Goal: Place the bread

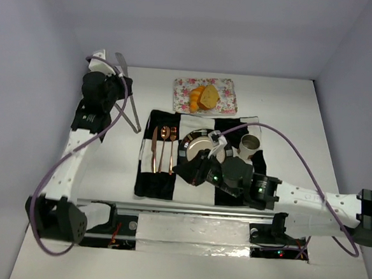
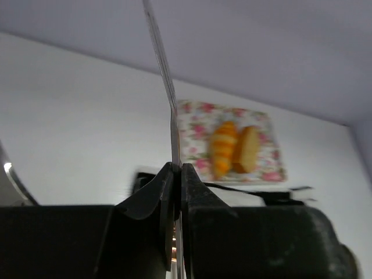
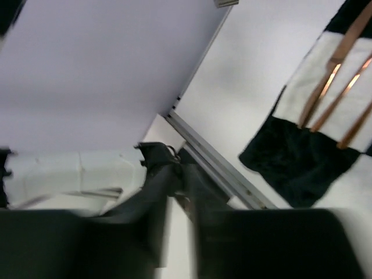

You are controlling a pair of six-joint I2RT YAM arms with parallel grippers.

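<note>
The bread is an orange ridged croissant (image 1: 194,98) and a tan slice (image 1: 209,96), lying side by side on a floral tray (image 1: 223,86) at the back. Both appear in the left wrist view, croissant (image 2: 222,148) and slice (image 2: 247,149). My left gripper (image 1: 122,88) is at the back left, well left of the tray. It is shut on a thin metal strip (image 2: 167,87) that looks like one arm of tongs (image 1: 131,113). My right gripper (image 1: 185,170) hovers over the placement's near part. Its fingers (image 3: 157,186) are blurred and close together, with nothing seen between them.
A black-and-white checked placemat (image 1: 154,183) carries copper cutlery (image 1: 163,147), a round plate (image 1: 196,142) and a cup (image 1: 249,144). The right arm lies across the mat's near right side. A metal rail (image 3: 218,165) runs along the table's near edge.
</note>
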